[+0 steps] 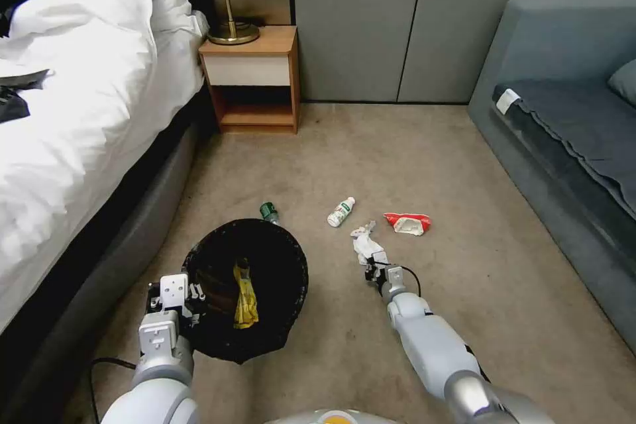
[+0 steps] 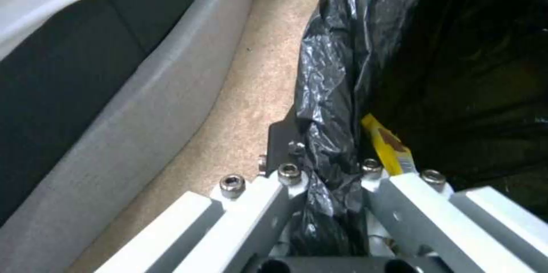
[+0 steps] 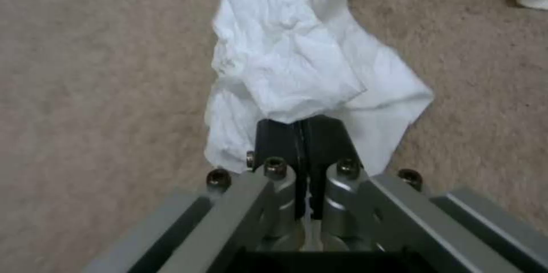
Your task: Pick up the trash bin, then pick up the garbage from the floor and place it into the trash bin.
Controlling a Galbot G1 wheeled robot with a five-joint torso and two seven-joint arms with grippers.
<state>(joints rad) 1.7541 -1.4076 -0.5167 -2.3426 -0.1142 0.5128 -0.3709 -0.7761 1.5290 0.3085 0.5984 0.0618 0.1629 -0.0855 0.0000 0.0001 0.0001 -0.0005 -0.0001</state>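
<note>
Crumpled white tissue pinched at the right gripper's tip, black-lined bin held at the left.

The crumpled white paper tissue (image 3: pixel 297 63) sits at the very tip of the right gripper (image 3: pixel 301 129), whose black fingers (image 3: pixel 274 138) are pressed together on its near edge, the rest of it spilling forward over the beige carpet (image 1: pixel 411 146). Just beyond it lie a small white plastic bottle with a green label (image 1: pixel 340 212) and a red-and-white snack wrapper (image 1: pixel 408 222). To the left, well apart from the tissue, stands the round trash bin lined with a black plastic bag (image 1: pixel 265 245); a yellow wrapper (image 1: pixel 245 298) lies inside. The left gripper (image 2: pixel 328 166) clamps the bag-covered rim on its left side. A small dark green bottle (image 1: pixel 268 212) rests just behind the bin, beside the white-sheeted bed (image 1: pixel 79 79).
</note>
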